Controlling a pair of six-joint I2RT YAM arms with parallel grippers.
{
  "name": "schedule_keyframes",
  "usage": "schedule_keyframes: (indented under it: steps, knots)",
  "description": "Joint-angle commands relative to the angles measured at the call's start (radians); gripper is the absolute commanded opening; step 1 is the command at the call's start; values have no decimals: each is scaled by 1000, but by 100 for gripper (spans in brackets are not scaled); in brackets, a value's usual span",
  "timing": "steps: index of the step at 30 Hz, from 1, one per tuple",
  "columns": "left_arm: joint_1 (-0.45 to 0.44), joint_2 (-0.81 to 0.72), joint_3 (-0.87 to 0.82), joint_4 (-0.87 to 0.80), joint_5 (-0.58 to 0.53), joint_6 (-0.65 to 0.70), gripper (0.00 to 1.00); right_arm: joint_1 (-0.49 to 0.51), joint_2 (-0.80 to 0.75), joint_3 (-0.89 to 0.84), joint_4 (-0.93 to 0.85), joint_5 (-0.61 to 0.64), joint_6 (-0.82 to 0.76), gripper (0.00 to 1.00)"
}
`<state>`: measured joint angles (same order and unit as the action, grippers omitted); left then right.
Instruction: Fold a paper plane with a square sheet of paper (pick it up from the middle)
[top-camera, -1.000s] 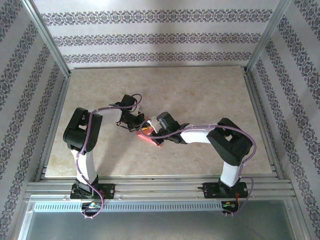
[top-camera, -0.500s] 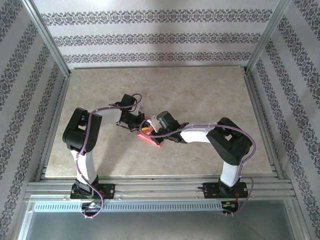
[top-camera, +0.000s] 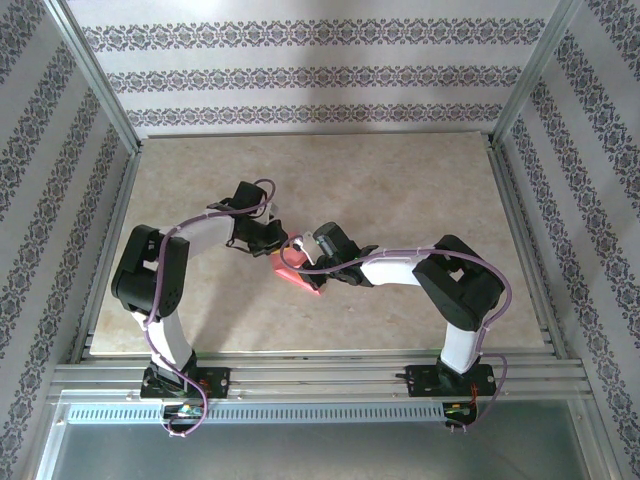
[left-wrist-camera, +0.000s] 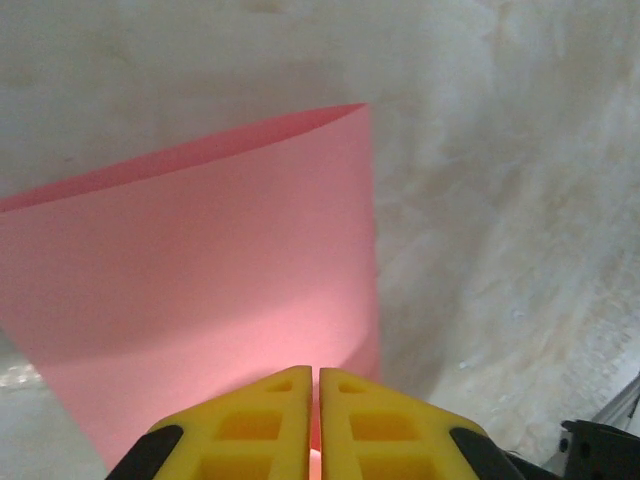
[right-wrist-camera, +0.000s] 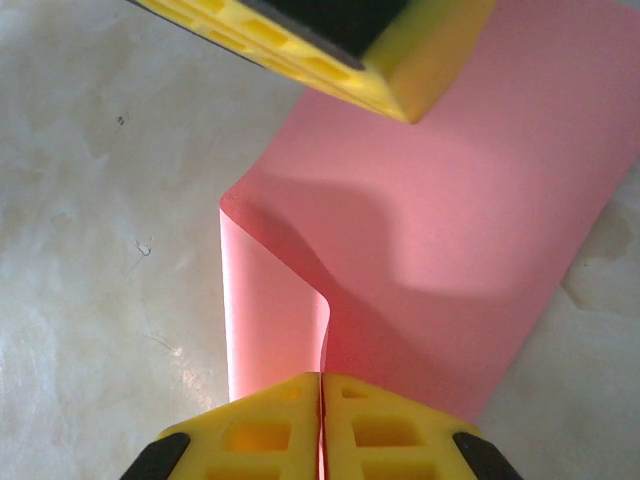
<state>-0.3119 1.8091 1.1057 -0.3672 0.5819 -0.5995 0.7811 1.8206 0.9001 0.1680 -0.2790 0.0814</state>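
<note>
From above, the square sheet of paper (top-camera: 299, 279) sits near the middle of the bench (top-camera: 400, 190), a little toward 7 o'clock. My left pincer (top-camera: 272, 250) comes at it from 10 o'clock and my right pincer (top-camera: 303, 265) from 2 o'clock. Only the right looks pressed to it, though it is too small here to read its shape.

In the left wrist view, my left pincer's yellow fingers (left-wrist-camera: 280, 410) are closed tight at 6 o'clock, with a sliver of pink showing between them. The sheet bows away toward 11 o'clock, its far edge curved and smooth. I see no crease.

In the right wrist view, my right pincer is closed just as tightly at 6 o'clock, pinching the sheet where it makes a soft S-shaped bend. The rest spreads toward 2 o'clock, with a left finger overhead at 12 o'clock.

I judge the task barely begun. The paper is gripped and bent, but there is no sharp fold, nose or central ridge, so every crease of the plane remains.

The paper is plain, and the wallpaper carries only ornament. I can read no brand, label or lettering.
</note>
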Motion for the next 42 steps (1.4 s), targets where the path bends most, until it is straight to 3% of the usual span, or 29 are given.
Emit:
schedule_keyframes:
  steps: [1, 19, 42]
  knots:
    - [7, 44, 7, -78, -38, 44, 10, -2, 1, -8, 3, -26, 14, 11]
    - [4, 149, 77, -147, -36, 137, 8, -3, 33, 40, -27, -24, -10, 11]
    - [1, 168, 77, -148, -14, 166, 7, -6, 43, 55, -50, 14, -18, 12]
